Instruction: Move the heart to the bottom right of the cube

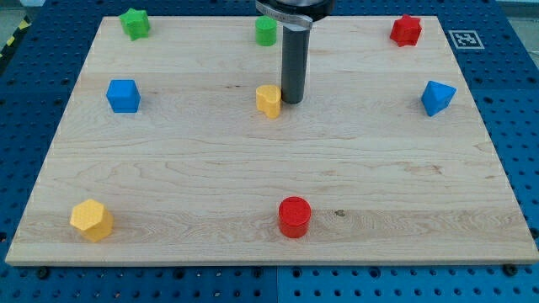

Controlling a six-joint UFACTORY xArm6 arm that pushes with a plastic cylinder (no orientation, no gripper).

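One small yellow heart point(269, 100) sits mid-board, with my tip point(292, 102) touching its right flank; no claw here, just a bare rod. It looks light, rigid and prone to pivot, so I judge pushes should go through its centre toward the blue cube point(123, 95).

A lab: wooden board point(269, 160) on blue perforated bench point(514, 126).

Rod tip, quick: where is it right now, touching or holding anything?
My tip: no gripper, holds nothing; down on the wooden board, just to the view's right of the small yellow heart block, close beside it; contact cannot be told.
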